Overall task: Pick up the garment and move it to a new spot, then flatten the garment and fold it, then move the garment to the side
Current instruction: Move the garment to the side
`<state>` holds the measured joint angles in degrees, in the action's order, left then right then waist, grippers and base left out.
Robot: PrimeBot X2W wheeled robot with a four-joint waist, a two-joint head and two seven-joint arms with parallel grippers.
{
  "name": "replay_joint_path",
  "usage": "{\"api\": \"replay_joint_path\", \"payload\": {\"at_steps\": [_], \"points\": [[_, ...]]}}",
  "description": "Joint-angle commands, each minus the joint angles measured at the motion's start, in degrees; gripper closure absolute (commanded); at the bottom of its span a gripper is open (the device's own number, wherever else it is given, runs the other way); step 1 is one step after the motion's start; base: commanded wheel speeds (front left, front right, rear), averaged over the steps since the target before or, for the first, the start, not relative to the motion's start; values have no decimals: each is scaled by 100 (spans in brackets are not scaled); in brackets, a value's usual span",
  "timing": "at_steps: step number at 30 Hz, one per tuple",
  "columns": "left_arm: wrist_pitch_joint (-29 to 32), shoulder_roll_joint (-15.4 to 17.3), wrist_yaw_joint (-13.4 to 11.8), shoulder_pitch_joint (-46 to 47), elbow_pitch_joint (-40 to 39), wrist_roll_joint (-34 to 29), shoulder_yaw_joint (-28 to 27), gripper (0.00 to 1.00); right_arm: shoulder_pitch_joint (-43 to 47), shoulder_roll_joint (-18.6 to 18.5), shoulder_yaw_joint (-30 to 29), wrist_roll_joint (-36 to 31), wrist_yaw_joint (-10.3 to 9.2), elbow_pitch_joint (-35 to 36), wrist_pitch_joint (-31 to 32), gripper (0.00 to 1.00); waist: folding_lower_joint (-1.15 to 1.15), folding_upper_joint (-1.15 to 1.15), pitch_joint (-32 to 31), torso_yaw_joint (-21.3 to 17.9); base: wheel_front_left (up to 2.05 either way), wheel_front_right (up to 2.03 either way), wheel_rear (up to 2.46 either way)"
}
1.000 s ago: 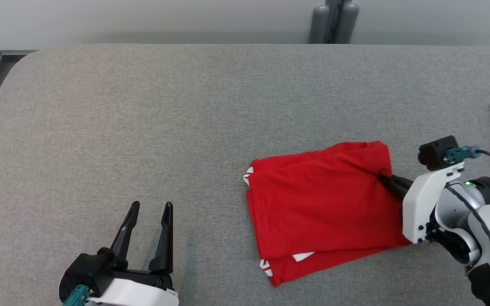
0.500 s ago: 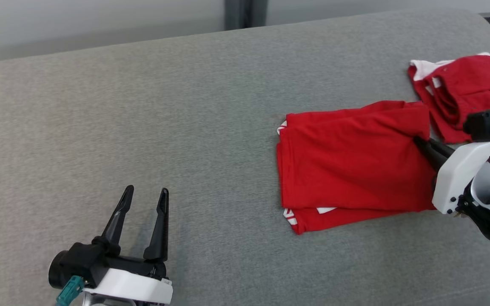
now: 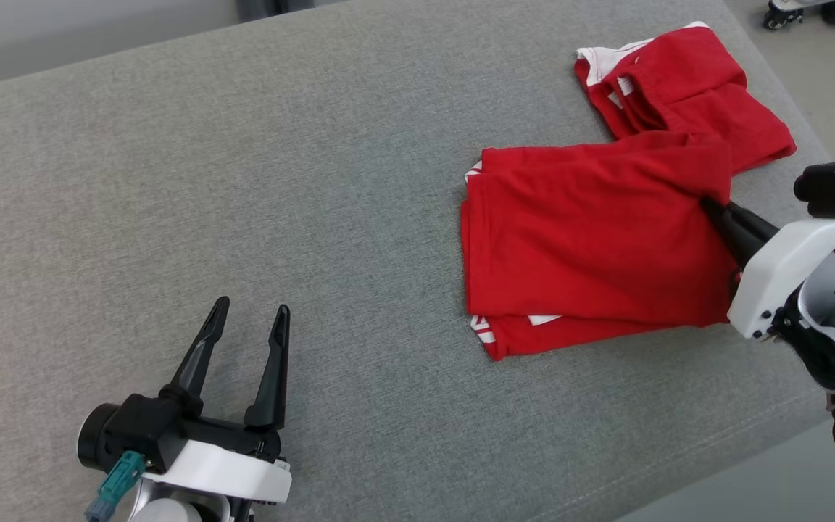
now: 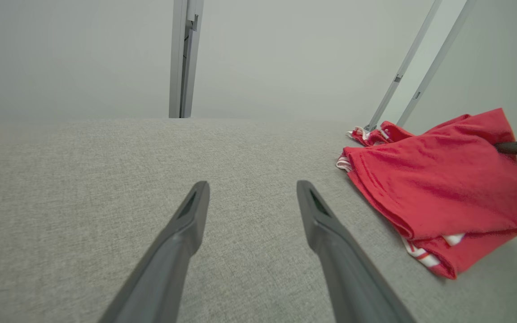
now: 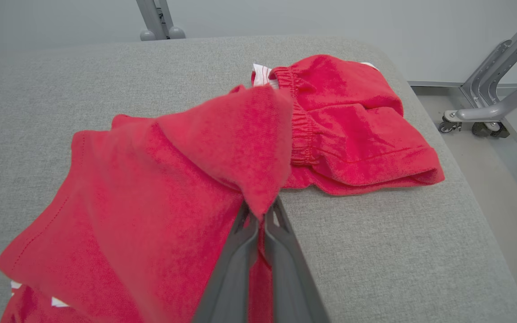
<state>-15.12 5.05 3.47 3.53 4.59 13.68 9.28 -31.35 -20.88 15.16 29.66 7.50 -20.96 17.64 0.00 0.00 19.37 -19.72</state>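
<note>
From where I stood, the left gripper (image 3: pixel 252 306) hung over the near left of the grey padded table (image 3: pixel 316 145). Its two dark fingers were spread wide with nothing between them, pointing toward twelve o'clock. The folded red garment (image 3: pixel 591 246) lay well apart from it, at about two o'clock. It sat on the table's right half with its long axis running nine to three and white trim showing at its near left corner.

The right gripper (image 3: pixel 711 205) was plainly the nearer arm. Its jaws were pinched tight on the garment's three o'clock edge, close to the far corner, which was lifted a little while the rest lay flat. From those jaws the cloth stretched away toward nine o'clock. At one o'clock of the garment, by the table's far right corner, sat a bunched pair of red shorts (image 3: pixel 686 80), just beside it. I judged that a pull toward three o'clock would bring the cloth trailing behind the jaws.
</note>
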Motion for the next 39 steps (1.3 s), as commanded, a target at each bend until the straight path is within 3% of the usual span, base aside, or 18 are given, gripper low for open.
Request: {"api": "replay_joint_path", "payload": {"at_steps": [1, 13, 19, 39], "points": [[1, 45, -13, 75, 13, 2, -11, 0, -162, -31, -59, -48, -1, 35, 1, 100, 0, 0, -25, 79, 0, 0, 0], [1, -47, -42, 130, 29, 122, 44, 0, -1116, -322, -447, -291, -1, -293, 301, 100, 0, 0, -82, 574, 0, 0, 0], [0, -100, -35, 128, 24, 165, 51, 0, -1458, -652, -602, -522, -1, -607, 455, 100, 0, 0, -81, 830, 0, 0, 0], [0, -153, 48, 90, 16, 27, 119, 0, -2052, -1500, -1326, -1801, -1, -1865, 156, 100, 0, 0, 239, 1405, 0, 0, 0]]}}
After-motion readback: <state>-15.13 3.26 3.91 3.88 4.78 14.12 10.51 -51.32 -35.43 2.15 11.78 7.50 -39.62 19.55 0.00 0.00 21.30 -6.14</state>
